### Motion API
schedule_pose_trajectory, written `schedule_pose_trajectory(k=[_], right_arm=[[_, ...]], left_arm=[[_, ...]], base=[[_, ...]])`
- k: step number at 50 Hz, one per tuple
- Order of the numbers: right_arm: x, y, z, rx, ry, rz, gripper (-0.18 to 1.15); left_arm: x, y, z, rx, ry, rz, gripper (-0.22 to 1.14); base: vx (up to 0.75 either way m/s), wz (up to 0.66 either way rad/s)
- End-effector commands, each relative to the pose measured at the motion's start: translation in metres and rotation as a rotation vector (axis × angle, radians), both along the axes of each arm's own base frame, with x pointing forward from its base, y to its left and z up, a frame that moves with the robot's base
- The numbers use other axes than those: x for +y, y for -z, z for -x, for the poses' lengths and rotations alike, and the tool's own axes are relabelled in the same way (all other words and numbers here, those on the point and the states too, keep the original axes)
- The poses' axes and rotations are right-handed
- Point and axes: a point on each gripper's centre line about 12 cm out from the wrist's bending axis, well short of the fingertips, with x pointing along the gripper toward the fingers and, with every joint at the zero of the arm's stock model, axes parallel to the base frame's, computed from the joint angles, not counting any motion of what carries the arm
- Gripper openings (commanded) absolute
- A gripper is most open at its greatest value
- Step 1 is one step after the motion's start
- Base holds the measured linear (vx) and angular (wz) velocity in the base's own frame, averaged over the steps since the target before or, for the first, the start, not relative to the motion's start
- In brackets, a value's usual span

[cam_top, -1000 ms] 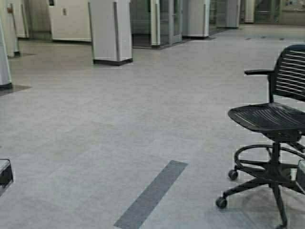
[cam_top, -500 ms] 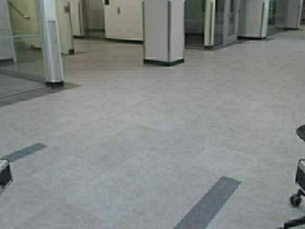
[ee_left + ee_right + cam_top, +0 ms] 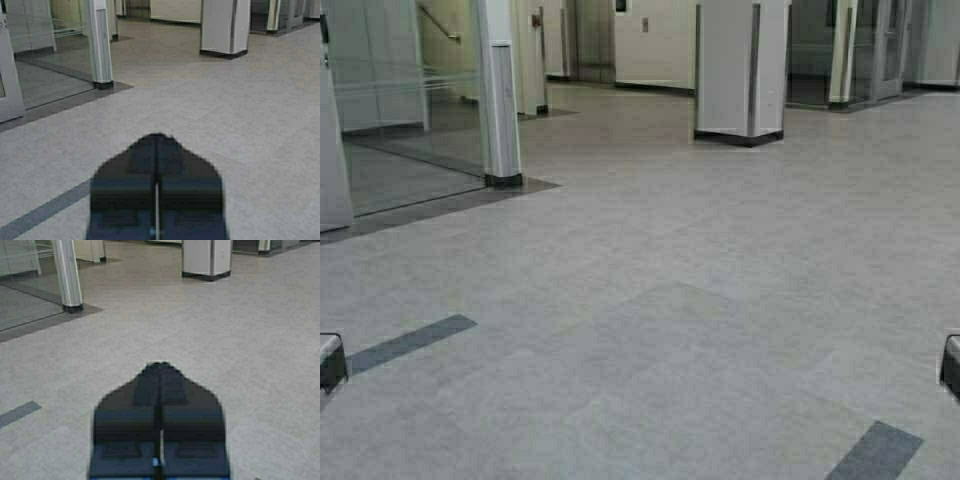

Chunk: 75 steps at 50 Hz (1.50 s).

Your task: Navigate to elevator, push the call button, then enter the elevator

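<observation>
The elevator (image 3: 592,40) lies far ahead at the back of the hall, its steel doors small beside the cream wall. Nearest, my left gripper (image 3: 156,142) and right gripper (image 3: 160,369) hang low over the grey floor (image 3: 650,300), both with jaws clenched on nothing. Dark floor strips (image 3: 408,342) come next (one each side). Beyond stand a slim column (image 3: 500,100) beside glass panels and a square pillar (image 3: 740,68).

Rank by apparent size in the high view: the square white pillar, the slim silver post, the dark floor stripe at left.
1. Square white pillar.
2. Slim silver post.
3. Dark floor stripe.
The stripe lies nearer the camera, so real sizes stay unsure.
</observation>
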Motion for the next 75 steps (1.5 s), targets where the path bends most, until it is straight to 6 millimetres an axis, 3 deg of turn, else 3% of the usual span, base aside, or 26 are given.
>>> schedule_pose_trajectory(k=[1, 27, 75], right_arm=[[0.0, -0.009, -0.003, -0.025, 0.002, 0.0, 0.05], [0.0, -0.001, -0.006, 0.003, 0.001, -0.003, 0.05], [0.0, 0.006, -0.012, 0.037, 0.002, -0.01, 0.05]], left_arm=[[0.0, -0.003, -0.002, -0.017, 0.0, -0.003, 0.02], [0.0, 0.0, 0.0, -0.034, 0.004, 0.014, 0.02], [0.0, 0.008, -0.007, 0.011, 0.002, 0.014, 0.02]], base=[[0.52, 0.2], [0.59, 0.23], [0.67, -0.12]])
